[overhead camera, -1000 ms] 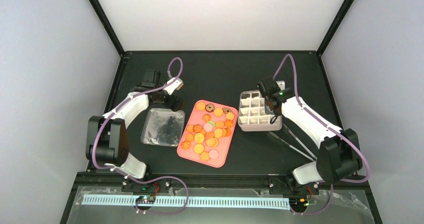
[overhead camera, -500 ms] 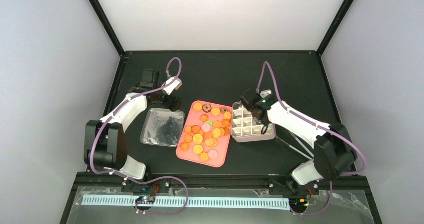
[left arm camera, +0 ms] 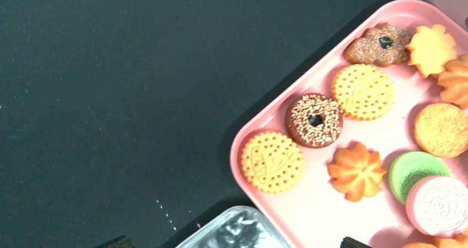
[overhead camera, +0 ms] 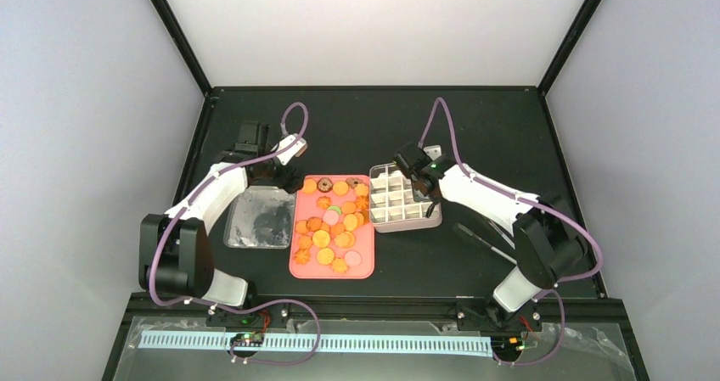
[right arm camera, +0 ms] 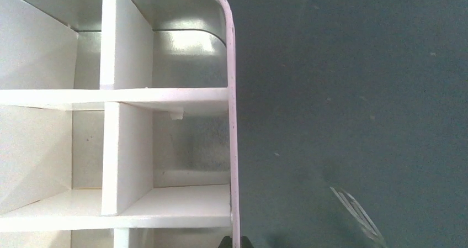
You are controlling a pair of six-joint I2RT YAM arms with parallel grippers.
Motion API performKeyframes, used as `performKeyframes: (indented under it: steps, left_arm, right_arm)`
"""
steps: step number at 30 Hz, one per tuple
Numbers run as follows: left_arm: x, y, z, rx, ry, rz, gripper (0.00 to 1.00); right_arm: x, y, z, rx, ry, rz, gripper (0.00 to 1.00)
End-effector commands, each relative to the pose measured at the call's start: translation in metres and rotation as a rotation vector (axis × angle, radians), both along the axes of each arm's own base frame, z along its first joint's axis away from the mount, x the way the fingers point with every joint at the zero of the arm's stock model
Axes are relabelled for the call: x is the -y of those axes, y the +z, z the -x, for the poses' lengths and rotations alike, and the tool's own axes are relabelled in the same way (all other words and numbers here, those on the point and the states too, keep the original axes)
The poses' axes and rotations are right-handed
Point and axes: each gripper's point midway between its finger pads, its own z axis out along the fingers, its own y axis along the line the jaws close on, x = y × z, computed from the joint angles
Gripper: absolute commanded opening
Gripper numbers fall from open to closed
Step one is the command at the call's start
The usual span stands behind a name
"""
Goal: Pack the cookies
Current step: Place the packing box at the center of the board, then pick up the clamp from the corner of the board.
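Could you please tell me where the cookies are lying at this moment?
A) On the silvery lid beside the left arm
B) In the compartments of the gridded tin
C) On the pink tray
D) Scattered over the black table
C: the cookies all lie on the pink tray, and the compartments of the gridded tin that can be seen look empty in the top and right wrist views.

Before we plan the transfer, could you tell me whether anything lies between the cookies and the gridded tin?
Nothing visible does. The cookies lie uncovered on the pink tray, and the gridded tin stands open right beside the tray's far right corner.
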Motion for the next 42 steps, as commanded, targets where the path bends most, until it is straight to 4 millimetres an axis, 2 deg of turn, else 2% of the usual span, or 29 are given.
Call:
performKeyframes:
  steps: [1, 3, 4, 6, 9, 11, 12, 17, 21, 24, 33, 39, 42]
  left_arm:
    - [-0.005, -0.002, 0.004, -0.006, -0.005, -0.042, 0.99]
    - [-0.005, -0.001, 0.005, -0.006, -0.009, -0.043, 0.99]
    - [-0.005, -0.001, 0.005, -0.007, -0.009, -0.042, 0.99]
    - [-0.004, 0.001, 0.006, -0.009, -0.015, -0.044, 0.99]
    - [-0.005, 0.002, 0.007, -0.008, -0.021, -0.048, 0.99]
    - [-0.004, 0.003, 0.007, -0.010, -0.024, -0.048, 0.99]
    - [-0.004, 0.003, 0.007, -0.011, -0.025, -0.045, 0.99]
    - [-0.002, 0.007, 0.007, -0.013, -0.028, -0.030, 0.99]
    - [0.000, 0.012, 0.007, -0.012, -0.033, -0.021, 0.99]
    - [0.001, 0.014, 0.008, -0.015, -0.039, -0.019, 0.99]
    - [-0.001, 0.012, 0.010, -0.015, -0.045, -0.034, 0.99]
    - [-0.001, 0.011, 0.011, -0.019, -0.044, -0.038, 0.99]
    - [-0.002, 0.013, 0.011, -0.014, -0.047, -0.044, 0.99]
  right_arm:
    - [-0.037, -0.014, -0.007, -0.002, 0.060, -0.159, 0.01]
    - [-0.038, -0.020, -0.006, -0.012, 0.054, -0.159, 0.01]
    - [-0.037, -0.022, -0.006, -0.017, 0.055, -0.160, 0.05]
    - [-0.032, -0.022, -0.003, -0.010, 0.050, -0.166, 0.32]
    - [-0.015, -0.016, -0.001, 0.009, 0.018, -0.192, 0.46]
    - [0.004, -0.011, 0.000, 0.024, -0.027, -0.215, 0.57]
    - [0.017, -0.008, -0.001, 0.032, -0.059, -0.224, 0.58]
    - [0.070, -0.008, 0.002, 0.043, -0.191, -0.204, 0.58]
    - [0.108, -0.021, 0.007, 0.038, -0.291, -0.188, 0.57]
    - [0.127, -0.030, 0.010, 0.023, -0.338, -0.183, 0.57]
    - [0.139, -0.056, 0.011, -0.037, -0.349, -0.174, 0.53]
    - [0.136, -0.055, 0.000, -0.039, -0.336, -0.194, 0.40]
    - [0.135, -0.058, -0.004, -0.048, -0.337, -0.194, 0.29]
